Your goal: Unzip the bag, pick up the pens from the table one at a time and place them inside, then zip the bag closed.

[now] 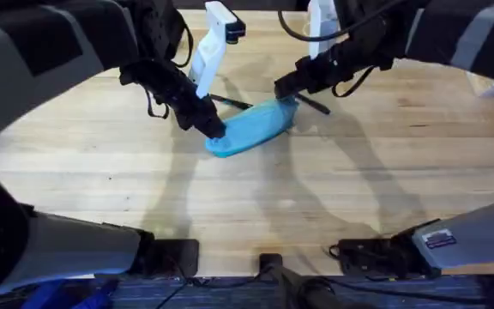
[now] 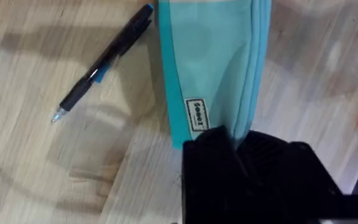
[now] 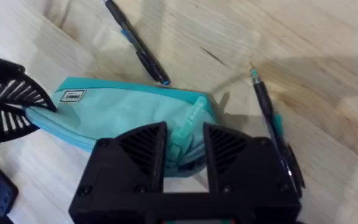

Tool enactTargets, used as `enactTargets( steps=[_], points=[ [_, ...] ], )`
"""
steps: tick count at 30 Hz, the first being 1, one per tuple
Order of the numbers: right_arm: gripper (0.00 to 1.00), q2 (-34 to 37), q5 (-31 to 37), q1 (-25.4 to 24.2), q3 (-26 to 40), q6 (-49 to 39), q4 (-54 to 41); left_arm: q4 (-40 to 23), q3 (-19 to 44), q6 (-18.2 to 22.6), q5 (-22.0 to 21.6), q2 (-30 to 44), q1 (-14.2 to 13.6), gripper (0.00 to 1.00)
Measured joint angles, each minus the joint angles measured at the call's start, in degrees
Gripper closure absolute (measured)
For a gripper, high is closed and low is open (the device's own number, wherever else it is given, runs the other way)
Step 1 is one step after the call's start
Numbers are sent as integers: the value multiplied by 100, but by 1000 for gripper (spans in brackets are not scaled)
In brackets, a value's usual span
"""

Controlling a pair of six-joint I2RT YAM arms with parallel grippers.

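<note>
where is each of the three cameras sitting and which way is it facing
Overhead: fixed above the arm bases, looking down and forward over the table; both arms reach in to the bag, left gripper at one end, right gripper at the other.
Left wrist: on the left arm, looking down at the bag and a pen; its black fingers clamp the bag's end.
Right wrist: on the right arm, looking down at the bag; its fingers straddle the zipper pull.
Shared: the bag and the pen beside it.
</note>
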Motion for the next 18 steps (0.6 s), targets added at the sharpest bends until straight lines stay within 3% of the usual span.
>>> enactTargets(
  steps=[3,7,18],
  points=[
    [683,0,2,0,0,-2,-4,0,0,0,0,0,0,957],
    [943,1,-2,0,0,12,-6,0,0,0,0,0,0,957],
    [967,0,-2,4,0,16,-6,0,0,0,0,0,0,957]
  ],
)
